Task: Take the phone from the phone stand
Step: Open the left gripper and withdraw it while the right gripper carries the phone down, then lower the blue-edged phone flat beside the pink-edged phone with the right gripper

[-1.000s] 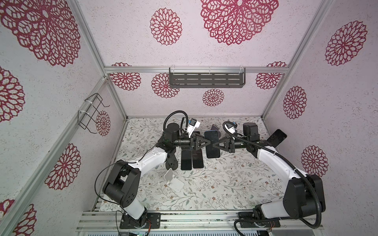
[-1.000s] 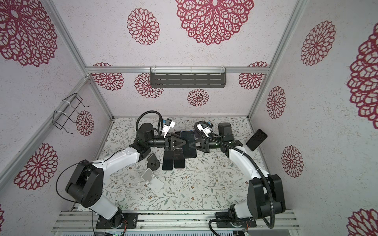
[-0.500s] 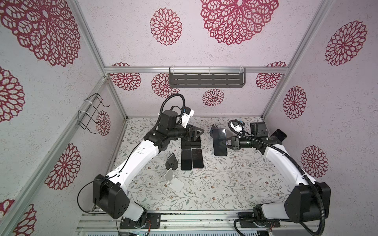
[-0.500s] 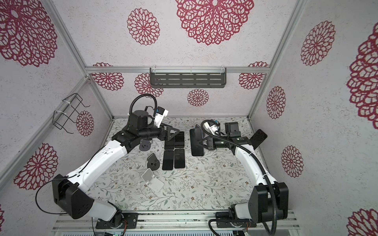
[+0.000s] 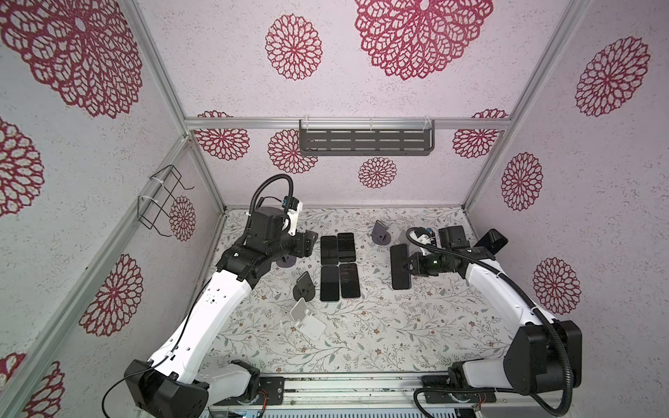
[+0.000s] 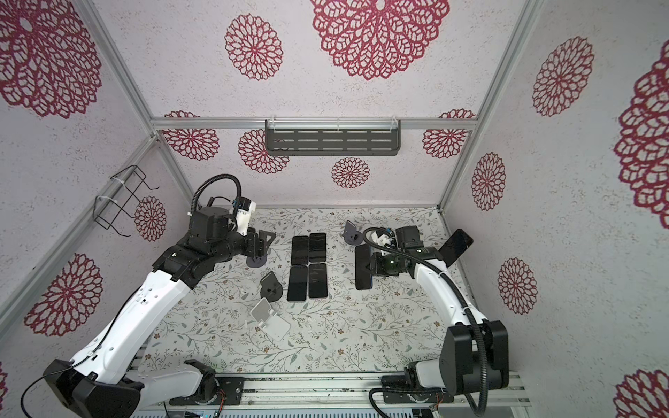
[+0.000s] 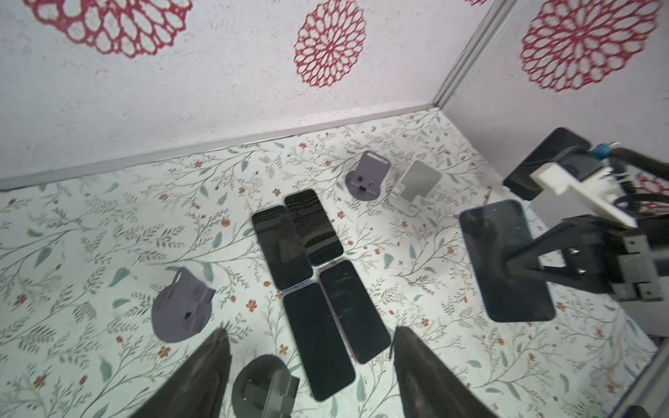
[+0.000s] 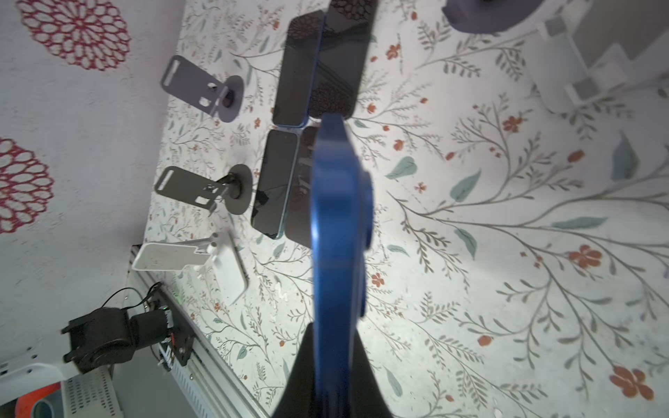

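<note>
My right gripper [image 5: 409, 266] [image 8: 335, 362] is shut on a blue phone [image 5: 400, 266] [image 6: 363, 267] [image 8: 336, 224], holding it on edge in the air above the right half of the table, clear of every stand. The same phone [image 7: 506, 260] shows dark screen first in the left wrist view. My left gripper [image 5: 309, 243] [image 7: 309, 331] hangs open and empty at the back left, above a grey round phone stand [image 5: 287, 260]. Another dark phone [image 5: 490, 242] [image 6: 455, 246] leans on a stand by the right wall.
Several phones [image 5: 338, 267] lie flat in a block at mid-table. Empty stands are around them: a dark one [image 5: 303, 286], a white one [image 5: 307, 318] in front, a grey one [image 5: 380, 231] and a white one [image 7: 416, 184] at the back.
The two grippers met at mid-table a second ago. The left one has opened and drawn back to the left. The right one has carried the phone to the right.
</note>
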